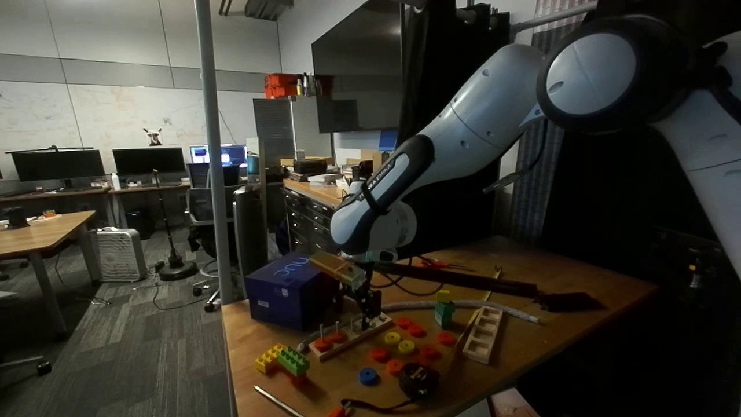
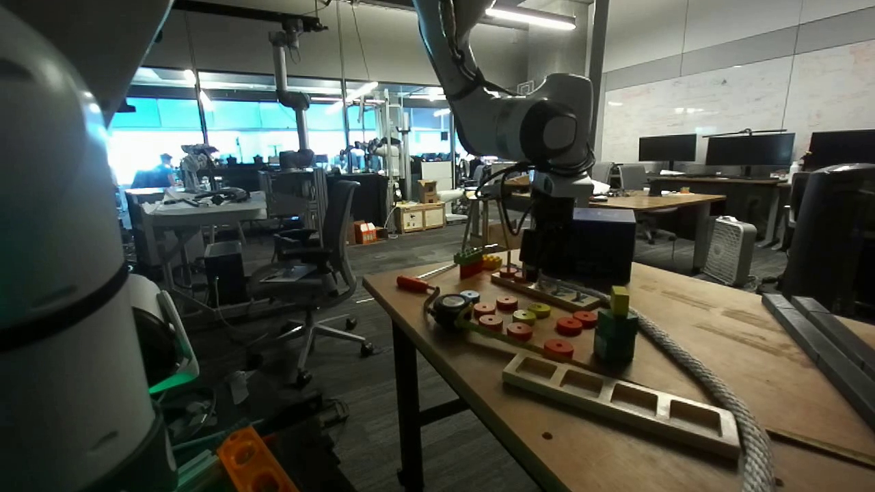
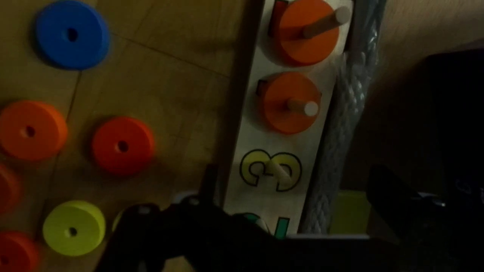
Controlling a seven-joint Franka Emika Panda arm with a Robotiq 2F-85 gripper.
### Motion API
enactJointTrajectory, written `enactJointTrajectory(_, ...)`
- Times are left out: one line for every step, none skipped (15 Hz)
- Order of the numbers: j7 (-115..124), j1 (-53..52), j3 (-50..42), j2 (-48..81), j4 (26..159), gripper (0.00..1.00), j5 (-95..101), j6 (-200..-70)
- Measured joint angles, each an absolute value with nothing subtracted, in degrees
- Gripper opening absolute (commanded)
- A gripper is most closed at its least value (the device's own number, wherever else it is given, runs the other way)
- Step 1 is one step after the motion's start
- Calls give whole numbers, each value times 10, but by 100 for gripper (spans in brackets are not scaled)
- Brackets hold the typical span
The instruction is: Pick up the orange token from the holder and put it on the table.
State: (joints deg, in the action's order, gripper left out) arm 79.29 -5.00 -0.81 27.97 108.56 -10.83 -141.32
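The holder is a pale wooden board with pegs and painted numbers, seen in the wrist view (image 3: 251, 139) and both exterior views (image 1: 354, 343) (image 2: 580, 301). Two orange tokens sit on separate pegs at one end, one at the wrist view's top (image 3: 291, 24) and one lower (image 3: 275, 104); they also show in an exterior view (image 1: 323, 345) (image 1: 338, 336). My gripper (image 3: 293, 181) is open and empty, its fingers on either side of the board near the yellow 3, past the lower orange token. In an exterior view my gripper (image 1: 358, 313) is low over the board. The wooden table (image 1: 521, 341) lies beneath.
Loose blue (image 3: 72, 36), yellow (image 3: 73, 228) and red-orange (image 3: 123, 145) tokens lie beside the holder. A grey rope (image 3: 336, 124) runs along its other side. A blue box (image 1: 289, 295), tape measure (image 1: 418, 379), green block tower (image 2: 615, 335) and compartment tray (image 2: 622, 403) stand nearby.
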Motion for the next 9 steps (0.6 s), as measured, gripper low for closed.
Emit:
enactJointTrajectory(796, -53, -7, 288, 1080, 100, -109, -1413)
enactJointTrajectory(798, -55, -7, 296, 1073, 100, -109, -1413)
enactJointTrajectory(799, -58, -6, 302, 1067, 100, -109, -1413)
enactJointTrajectory(802, -61, -6, 308, 1062, 100, -109, -1413)
enactJointTrajectory(803, -64, -5, 312, 1057, 100, -109, -1413)
enactJointTrajectory(804, -66, -5, 315, 1052, 100, -109, -1413)
enactJointTrajectory(806, -68, -5, 317, 1049, 100, -109, -1413)
enactJointTrajectory(807, -70, -4, 318, 1047, 100, -109, -1413)
enactJointTrajectory(808, -72, -4, 319, 1045, 100, -109, -1413)
